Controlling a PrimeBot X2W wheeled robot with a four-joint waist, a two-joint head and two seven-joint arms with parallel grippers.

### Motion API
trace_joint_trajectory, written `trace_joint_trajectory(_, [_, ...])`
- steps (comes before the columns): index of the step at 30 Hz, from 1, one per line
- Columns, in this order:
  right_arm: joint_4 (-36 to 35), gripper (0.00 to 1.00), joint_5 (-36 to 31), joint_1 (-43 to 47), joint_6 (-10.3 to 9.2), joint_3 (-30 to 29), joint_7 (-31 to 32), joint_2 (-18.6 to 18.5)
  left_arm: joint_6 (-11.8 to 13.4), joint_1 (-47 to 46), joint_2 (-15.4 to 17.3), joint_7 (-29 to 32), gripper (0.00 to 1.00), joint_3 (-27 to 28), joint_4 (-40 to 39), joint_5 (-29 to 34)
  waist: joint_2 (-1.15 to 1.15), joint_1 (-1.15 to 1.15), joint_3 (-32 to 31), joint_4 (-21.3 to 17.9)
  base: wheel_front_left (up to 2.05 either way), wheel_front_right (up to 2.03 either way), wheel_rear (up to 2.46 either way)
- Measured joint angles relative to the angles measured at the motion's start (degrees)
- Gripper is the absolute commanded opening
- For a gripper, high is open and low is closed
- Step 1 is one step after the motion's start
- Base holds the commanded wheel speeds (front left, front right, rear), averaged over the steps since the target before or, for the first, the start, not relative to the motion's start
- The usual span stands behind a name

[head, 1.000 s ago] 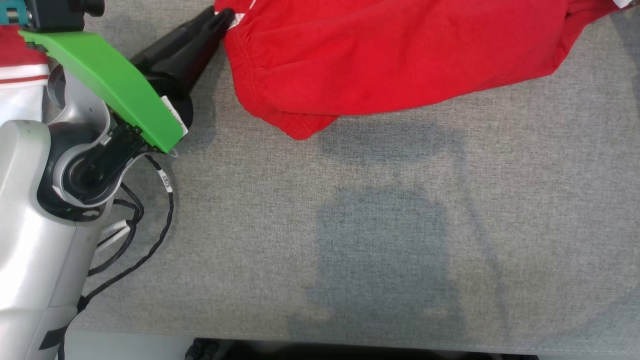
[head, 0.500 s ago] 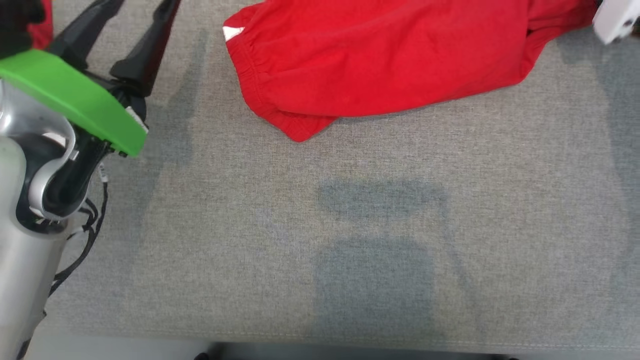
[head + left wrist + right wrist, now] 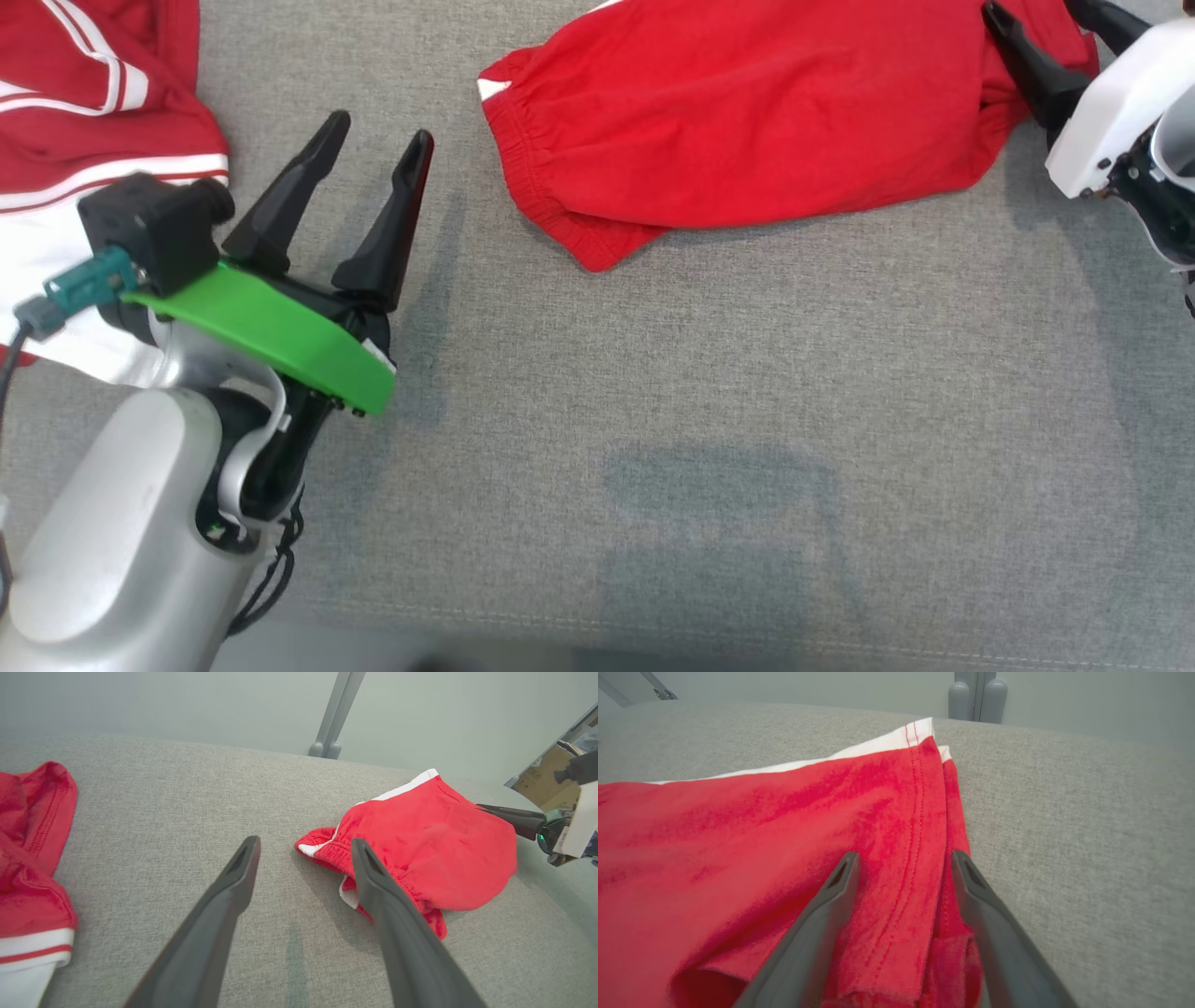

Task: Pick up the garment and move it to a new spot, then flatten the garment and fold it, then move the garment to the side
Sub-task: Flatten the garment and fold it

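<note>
The red garment (image 3: 747, 121), shorts with an elastic waistband and white trim, lies folded on the grey fabric surface at the top centre of the head view. My left gripper (image 3: 383, 128) stands open to the left of its waistband end, apart from it. In the left wrist view the garment (image 3: 434, 849) lies just past the right finger (image 3: 397, 919). My right gripper (image 3: 1032, 11) is open at the garment's right end. In the right wrist view its fingers (image 3: 812, 933) straddle the stitched hem of the garment (image 3: 738, 835) without clamping it.
A second red and white garment (image 3: 84, 93) lies at the far left, beside my left arm. The grey surface (image 3: 747, 420) stretches bare toward its front edge. Behind stand a metal post (image 3: 334, 714) and a cardboard box (image 3: 542, 779).
The left gripper, at the waistband corner a second ago, opened wider and drew back to the left. The right gripper has come into view. The head camera has shifted too.
</note>
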Motion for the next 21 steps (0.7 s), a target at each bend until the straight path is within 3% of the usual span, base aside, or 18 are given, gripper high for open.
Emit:
trace_joint_trajectory(10, [2.54,1.00,0.89,3.26,0.00,-0.13,0.45,-1.85,1.10,5.87,-1.37,-7.33,1.00,-0.86,2.58,3.33,0.00,0.00,-3.23,0.92,0.00,0.00,0.00])
trace_joint_trajectory(21, [4.68,1.00,5.63,5.77,-0.05,-2.20,4.65,-2.78,1.75,8.40,-2.10,-10.20,1.00,-2.03,3.19,4.86,0.00,0.00,-4.53,3.61,0.00,0.00,0.00])
